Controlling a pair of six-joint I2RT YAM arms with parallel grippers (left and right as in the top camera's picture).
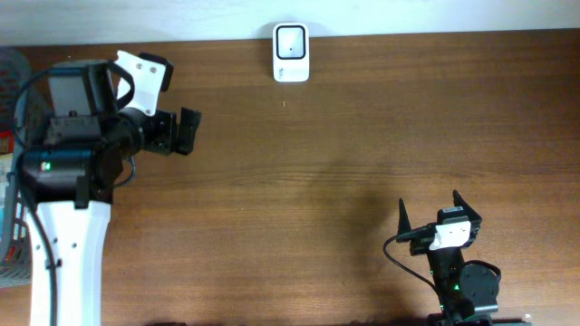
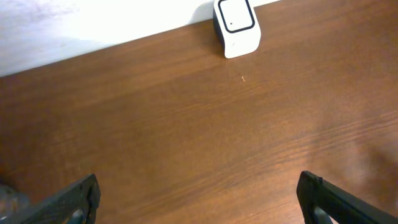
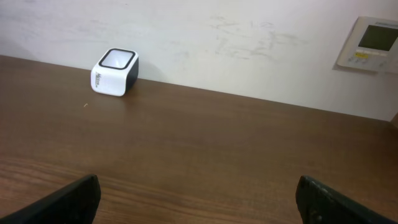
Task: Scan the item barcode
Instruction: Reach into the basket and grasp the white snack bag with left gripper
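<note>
A small white barcode scanner (image 1: 291, 52) with a dark window stands at the table's far edge, also in the left wrist view (image 2: 236, 27) and the right wrist view (image 3: 115, 72). No item shows in either gripper. My left gripper (image 1: 186, 132) hovers at the left side, pointing right, jaws open over bare wood (image 2: 199, 186). My right gripper (image 1: 429, 206) sits near the front right edge, facing the far wall, open with nothing between its fingers (image 3: 198, 186).
The brown wooden table (image 1: 317, 163) ends at a white wall behind the scanner. A grey basket (image 1: 9, 258) shows at the left border. A wall control panel (image 3: 373, 42) hangs at the right in the right wrist view.
</note>
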